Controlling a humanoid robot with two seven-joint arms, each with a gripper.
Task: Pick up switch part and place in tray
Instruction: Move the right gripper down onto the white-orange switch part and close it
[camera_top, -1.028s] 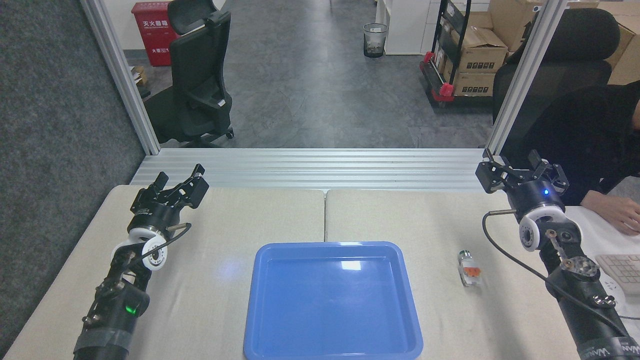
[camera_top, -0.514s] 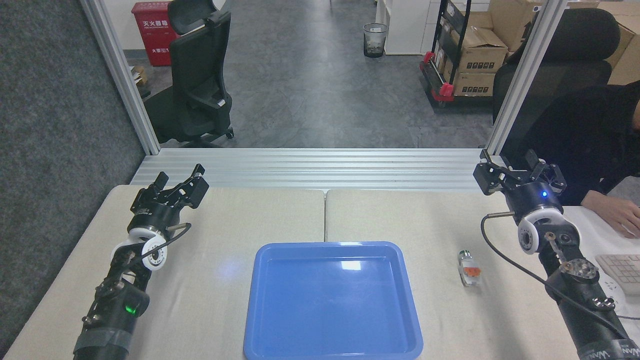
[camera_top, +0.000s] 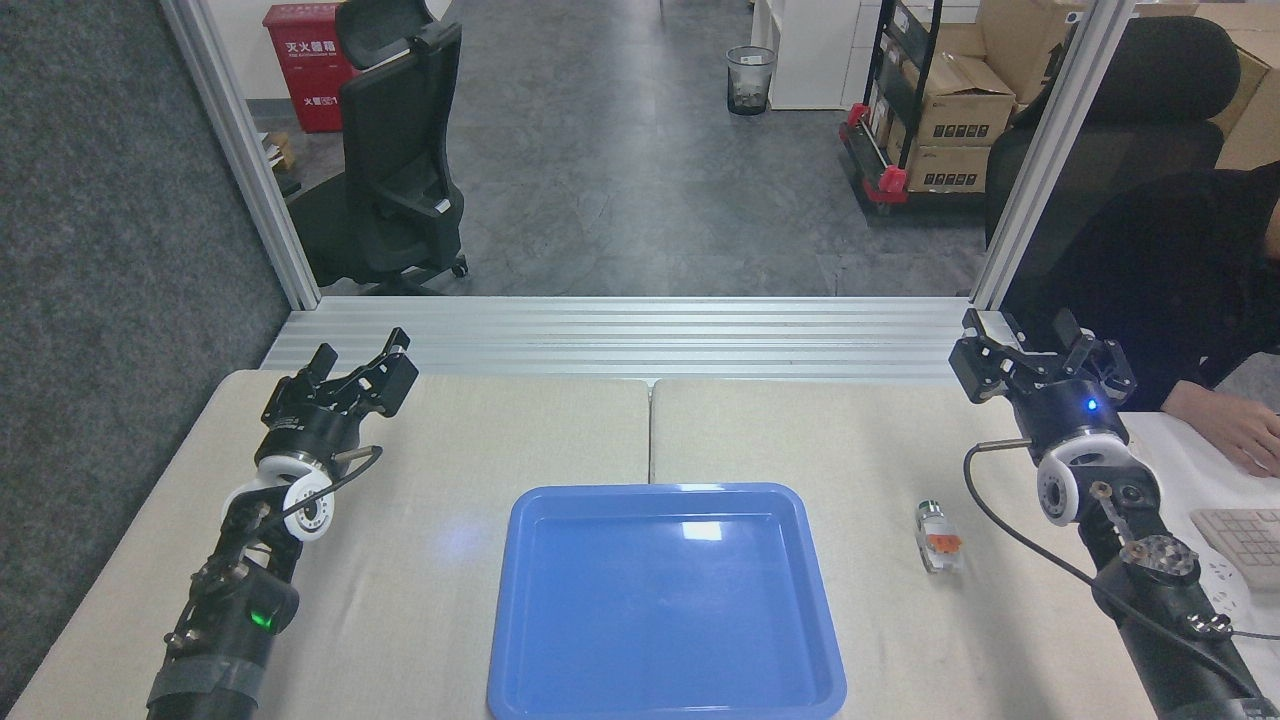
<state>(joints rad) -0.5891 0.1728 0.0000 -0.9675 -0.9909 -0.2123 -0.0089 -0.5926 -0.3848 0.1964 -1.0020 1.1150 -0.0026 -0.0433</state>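
Since the earlier frames, only the right tool (camera_top: 1040, 352) had shifted slightly, dipping a little lower above the far right of the worktop (camera_top: 430, 560); its fingers were spread open and empty. Left tool (camera_top: 362, 368) rested open at far left. Between them sat the blue tray (camera_top: 530, 690), with the switch part (camera_top: 938, 537) lying just right of it.

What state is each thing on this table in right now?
Small white switch part with orange middle: lying flat on table, untouched.
Large glossy blue plastic tray: empty.
Left gripper: open, holding nothing.
Right gripper: open, holding nothing.
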